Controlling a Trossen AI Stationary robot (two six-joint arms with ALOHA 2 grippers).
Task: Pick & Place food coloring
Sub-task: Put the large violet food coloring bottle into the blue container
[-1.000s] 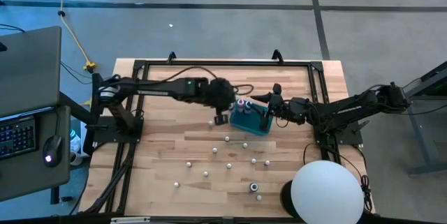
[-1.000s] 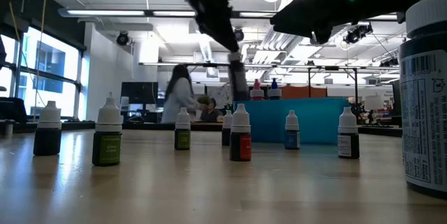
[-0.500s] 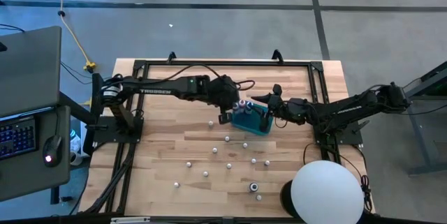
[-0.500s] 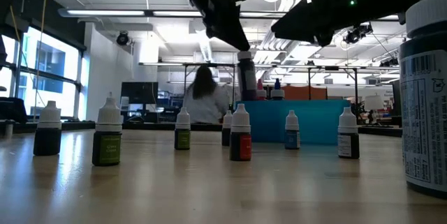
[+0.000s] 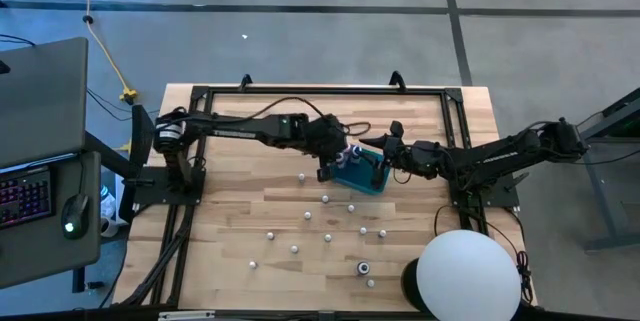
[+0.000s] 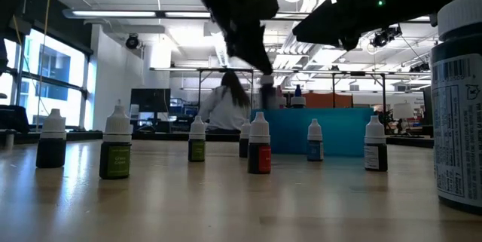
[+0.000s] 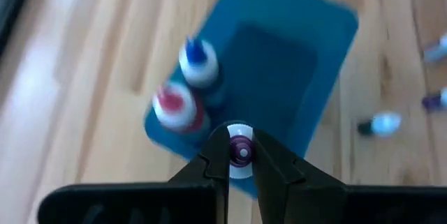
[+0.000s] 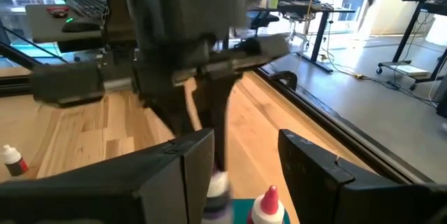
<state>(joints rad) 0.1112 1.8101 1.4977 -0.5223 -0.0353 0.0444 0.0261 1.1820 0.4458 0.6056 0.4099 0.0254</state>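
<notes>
— So, from above, where does the left gripper [image 5: 328, 166] sit?
— Over the near-left edge of the teal box [image 5: 362, 173], which lies mid-table. The right gripper [image 5: 385, 161] is at the box's right side. Loose food coloring bottles [image 5: 325, 199] are scattered on the wood in front of the box, well apart from one another.

— And at table height?
— A row of upright bottles, one red-filled [image 6: 259, 145] near the middle, with the box [image 6: 331, 130] behind them. The left arm comes down from above toward the box's left end; its tip is blurred, so I can only guess something small sits there.

— Does the left wrist camera settle it?
— Yes. The fingers [image 7: 214, 168] are pinched tight on a small bottle with a purple top [image 7: 240, 148], held above the box's edge. Inside the box [image 7: 286, 70] stand a blue-topped bottle [image 7: 197, 60] and a pink-topped one [image 7: 174, 105], touching.

— The right wrist?
— Its two fingers [image 8: 181, 165] stand apart with nothing between them, facing the left arm; a pink-tipped bottle [image 8: 267, 206] shows below.
</notes>
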